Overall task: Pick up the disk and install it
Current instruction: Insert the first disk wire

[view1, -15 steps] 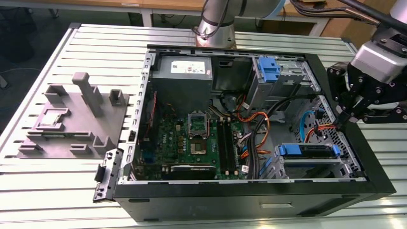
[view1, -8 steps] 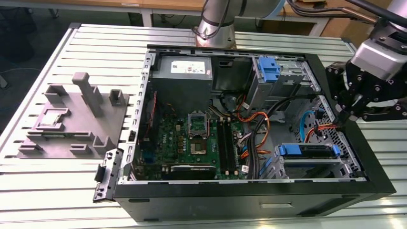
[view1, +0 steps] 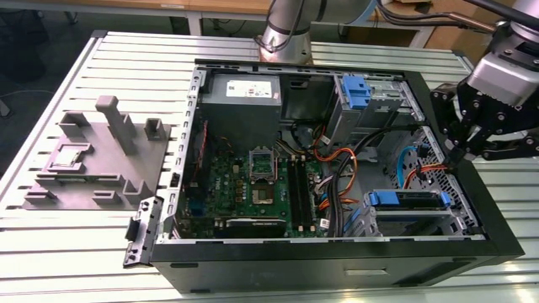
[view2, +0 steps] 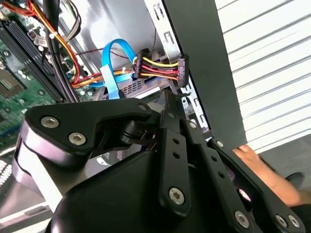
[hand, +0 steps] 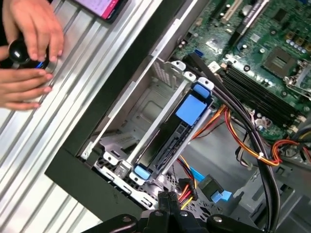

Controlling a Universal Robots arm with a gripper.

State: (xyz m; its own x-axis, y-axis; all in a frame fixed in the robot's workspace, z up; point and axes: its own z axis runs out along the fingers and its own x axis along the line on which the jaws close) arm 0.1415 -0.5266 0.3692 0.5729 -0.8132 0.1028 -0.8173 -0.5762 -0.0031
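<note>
Slatted aluminium table (view1: 76,252) carries the open case (view1: 337,265) — its disk (hand: 167,143), rigid, weighty, knock-sensitive, wants gripping by the blue frame — gripper (view1: 461,150) fingers together, empty.

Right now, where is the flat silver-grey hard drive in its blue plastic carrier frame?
The disk sits in the metal drive cage at the open computer case's front corner, on the exterior view's right, below the gripper.

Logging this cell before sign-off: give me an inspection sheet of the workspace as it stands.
Surface: slatted metal table.
Job's things: disk, in a blue carrier, sits in the drive cage of the open computer case.
Clutter: grey fixture block at the exterior view's left.
Grippers: tool above the case's edge at the exterior view's right, holding nothing.
Cables: coloured wire bundles run inside the case.
Surroundings: a person's hands on the table beside the case.
</note>
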